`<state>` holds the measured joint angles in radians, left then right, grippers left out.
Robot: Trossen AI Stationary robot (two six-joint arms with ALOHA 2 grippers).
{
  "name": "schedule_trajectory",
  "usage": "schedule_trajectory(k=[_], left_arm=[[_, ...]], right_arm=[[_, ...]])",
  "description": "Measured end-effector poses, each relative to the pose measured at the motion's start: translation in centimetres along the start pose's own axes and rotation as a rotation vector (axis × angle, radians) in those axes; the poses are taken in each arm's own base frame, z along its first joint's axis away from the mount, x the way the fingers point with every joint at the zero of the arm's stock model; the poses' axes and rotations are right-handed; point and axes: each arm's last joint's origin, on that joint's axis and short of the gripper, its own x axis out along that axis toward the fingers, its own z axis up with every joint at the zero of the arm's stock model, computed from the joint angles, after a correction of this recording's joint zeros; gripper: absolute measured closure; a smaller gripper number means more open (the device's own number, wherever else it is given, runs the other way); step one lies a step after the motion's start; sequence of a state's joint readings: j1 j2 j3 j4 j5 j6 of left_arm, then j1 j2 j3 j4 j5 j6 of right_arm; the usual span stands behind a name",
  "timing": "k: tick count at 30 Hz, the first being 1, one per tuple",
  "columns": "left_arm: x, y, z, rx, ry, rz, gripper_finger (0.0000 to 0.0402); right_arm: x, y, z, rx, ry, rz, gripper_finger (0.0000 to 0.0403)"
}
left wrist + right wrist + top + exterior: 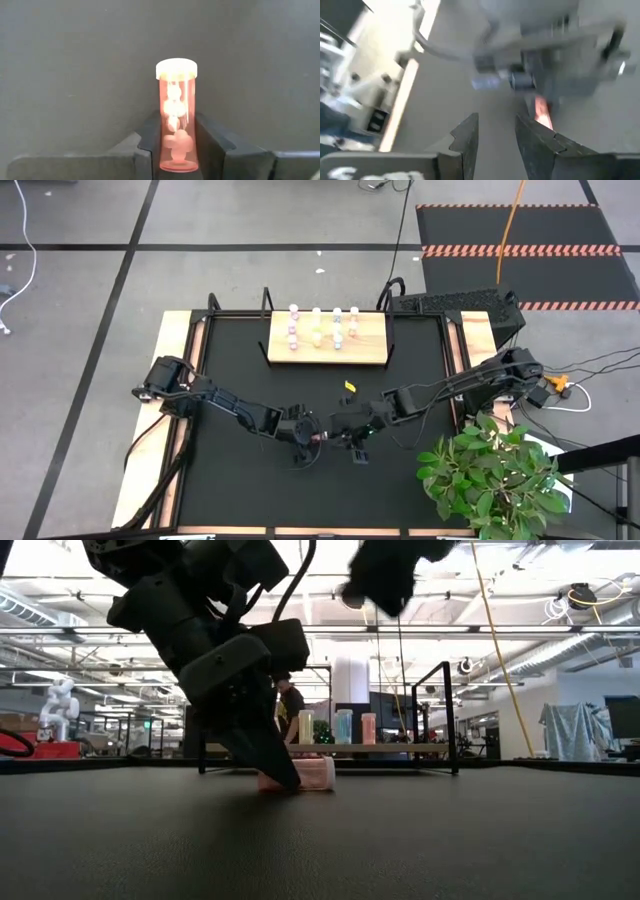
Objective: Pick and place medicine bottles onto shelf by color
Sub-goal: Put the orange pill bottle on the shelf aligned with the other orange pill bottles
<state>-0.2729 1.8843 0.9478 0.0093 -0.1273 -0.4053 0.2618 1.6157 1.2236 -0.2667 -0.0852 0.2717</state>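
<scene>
A pink medicine bottle point(176, 120) with a white cap lies on its side on the black tabletop; it also shows in the low view point(305, 775). My left gripper point(176, 119) is down at the table and shut on it, near the table's middle front point(303, 436). My right gripper point(496, 122) point(356, 442) is open and empty, raised just to the right of the left gripper. The light-wood shelf point(372, 352) stands at the far middle with several bottles point(316, 330) upright on it in rows. A yellow tag sits on my right gripper. My left gripper pinches the pink bottle's body between its two fingers point(147, 137), on the half toward its base point(176, 150), away from the cap. The fingers slant down and lie along the bottle. The bottle lies on its side on the table point(315, 780), with its cap point(176, 69) pointing away from the gripper.
A potted plant point(495, 475) overhangs the table's near right corner. A dark keyboard-like unit point(455, 302) sits beyond the far right corner. Black metal brackets point(445, 715) stand at the shelf's ends. Bare tabletop lies left of the shelf and along the near edge.
</scene>
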Motion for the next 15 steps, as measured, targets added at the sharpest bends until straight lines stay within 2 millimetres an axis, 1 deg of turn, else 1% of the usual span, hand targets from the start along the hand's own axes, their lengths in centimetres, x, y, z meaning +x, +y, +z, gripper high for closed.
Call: schedule_trajectory(k=[4, 7, 9, 11, 15], left_arm=[[-0.2, 0.0, 0.1, -0.008, -0.005, -0.008, 0.0307], [-0.5, -0.2, 0.3, -0.027, -0.02, -0.028, 0.0284], [-0.5, -0.2, 0.6, -0.031, -0.045, -0.046, 0.0278], [-0.8, -0.2, 1.1, -0.039, -0.075, -0.058, 0.0281], [-1.6, -0.1, 2.3, -0.057, -0.143, -0.082, 0.0306]], right_arm=[[-3.0, 0.0, 1.3, -0.006, -0.091, 0.029, 0.0282], [-5.3, -0.6, 1.9, -0.008, -0.152, -0.016, 0.0282], [-6.9, -1.1, 2.2, -0.011, -0.181, -0.044, 0.0282], [-8.2, -1.7, 2.2, -0.021, -0.184, -0.062, 0.0282], [-10.4, -2.7, 1.9, 0.002, -0.165, -0.099, 0.0282]])
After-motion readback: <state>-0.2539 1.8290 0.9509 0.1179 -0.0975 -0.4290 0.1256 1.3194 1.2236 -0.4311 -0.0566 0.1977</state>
